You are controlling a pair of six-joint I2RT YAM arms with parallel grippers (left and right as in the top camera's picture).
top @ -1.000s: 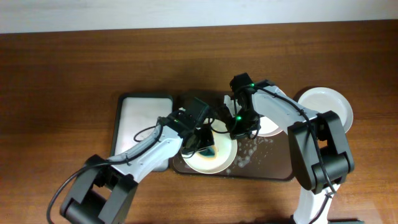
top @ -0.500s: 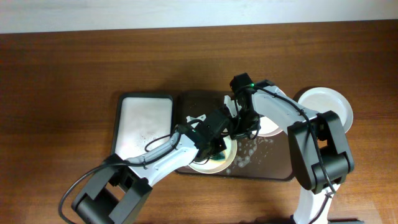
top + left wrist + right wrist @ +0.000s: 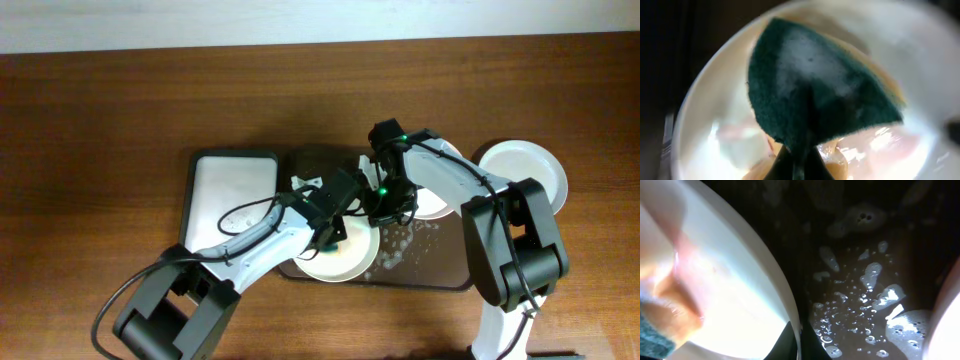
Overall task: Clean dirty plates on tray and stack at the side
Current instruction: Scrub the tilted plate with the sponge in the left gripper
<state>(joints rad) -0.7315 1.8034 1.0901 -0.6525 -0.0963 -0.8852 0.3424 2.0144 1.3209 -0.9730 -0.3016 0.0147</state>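
Soapy round cream plate sits at the near edge of the foamy dark rectangular tray. It's slick, stiff and breakable, so I'd hold the rim. Left fingers clench a soft green sponge on it, right fingers pinch its far-right rim.

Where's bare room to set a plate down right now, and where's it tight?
Free: table wood left of the white tray and along the back of both trays; the dark tray's foamy front-right corner. Tight: tray centre, where the left gripper with its sponge and the right gripper meet on the scrubbed plate, second plate beside. Another plate sits far right.
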